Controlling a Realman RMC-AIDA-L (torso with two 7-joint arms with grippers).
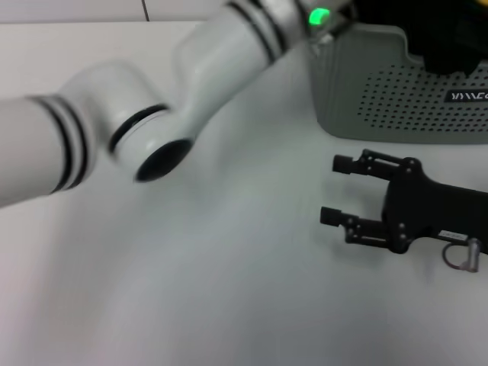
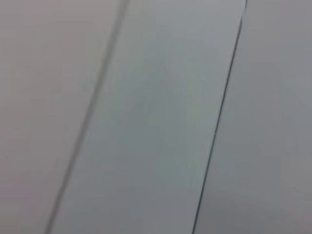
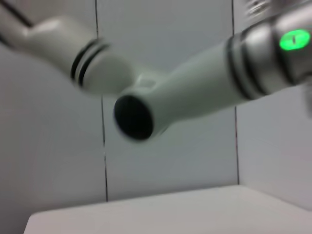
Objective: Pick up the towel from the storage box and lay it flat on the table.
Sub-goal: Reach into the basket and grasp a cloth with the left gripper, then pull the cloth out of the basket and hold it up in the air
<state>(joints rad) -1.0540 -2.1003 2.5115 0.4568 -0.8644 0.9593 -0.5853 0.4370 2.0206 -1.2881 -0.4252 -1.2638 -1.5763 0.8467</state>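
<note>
The table [image 1: 191,290] spreads in front of the storage box [image 1: 396,99]. The towel, presumably inside the box, is hidden; being soft, light cloth, it should be pinched at an edge. The left arm [image 1: 152,114] reaches over the box, its claw unseen. The right gripper [image 1: 335,191] hangs in front of the box, fingers spread and empty.

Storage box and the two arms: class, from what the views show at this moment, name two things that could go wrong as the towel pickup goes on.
1. The left arm stretches across the table to the storage box; its gripper is out of sight, so it might catch the rim and shove the box.
2. The right gripper hangs open above the table just in front of the box; a towel pulled out could drape over it rather than lie flat.
</note>
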